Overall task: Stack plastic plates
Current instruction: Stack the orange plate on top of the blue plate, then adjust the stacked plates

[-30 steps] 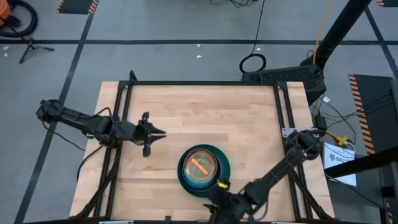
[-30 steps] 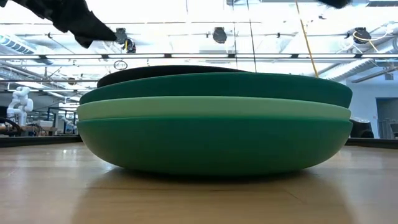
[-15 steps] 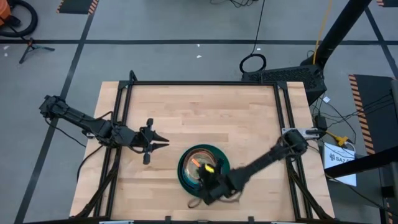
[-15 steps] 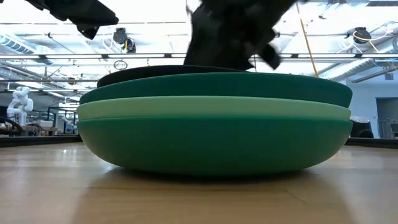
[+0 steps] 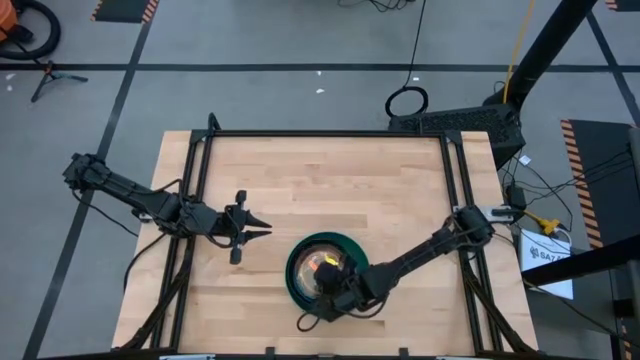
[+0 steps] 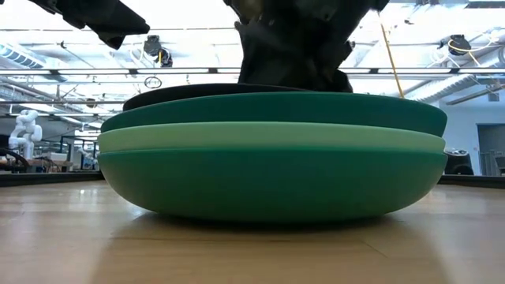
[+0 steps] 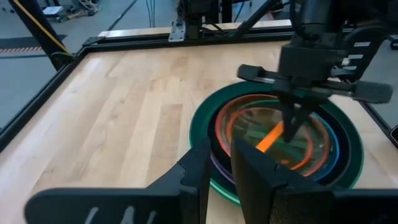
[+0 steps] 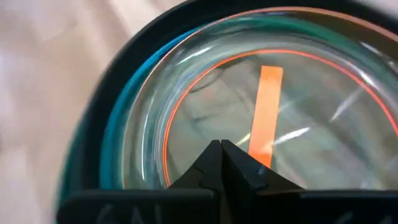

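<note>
Plates (image 5: 325, 278) sit nested in one stack near the front of the table (image 5: 320, 180), dark green outermost, clear cyan and orange-rimmed ones on top. Right gripper (image 7: 296, 127) hangs over the stack's centre, jaws closed on nothing visible. Left gripper (image 5: 252, 224) waits well apart to the left; its jaws are slightly open. Judged light, stiff, glossy and slippery plastic; any hold is best taken at a raised rim.

a pale wooden table (image 5: 320, 175) with a black frame round its edges. directly on it sits only one stack of plastic plates (image 5: 325, 272), near the middle of the front edge; the bottom plate (image 6: 268, 181), dark green, rests on the wood.
</note>
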You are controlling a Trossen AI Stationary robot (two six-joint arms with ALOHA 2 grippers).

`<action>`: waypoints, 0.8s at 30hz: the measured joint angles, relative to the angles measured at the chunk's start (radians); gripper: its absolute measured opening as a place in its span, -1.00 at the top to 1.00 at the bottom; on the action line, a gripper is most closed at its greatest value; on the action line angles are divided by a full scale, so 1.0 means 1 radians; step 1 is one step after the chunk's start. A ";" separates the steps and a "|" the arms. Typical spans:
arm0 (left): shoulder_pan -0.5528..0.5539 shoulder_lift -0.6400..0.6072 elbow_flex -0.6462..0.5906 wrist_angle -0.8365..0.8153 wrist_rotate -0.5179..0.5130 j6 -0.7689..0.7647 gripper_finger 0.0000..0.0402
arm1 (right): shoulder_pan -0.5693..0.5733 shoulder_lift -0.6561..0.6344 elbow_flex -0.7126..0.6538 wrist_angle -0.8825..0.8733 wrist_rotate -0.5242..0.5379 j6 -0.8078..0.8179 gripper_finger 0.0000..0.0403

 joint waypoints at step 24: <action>0.000 0.000 0.000 0.009 0.000 0.013 0.64 | 0.212 -0.046 0.001 0.017 -0.227 0.127 1.00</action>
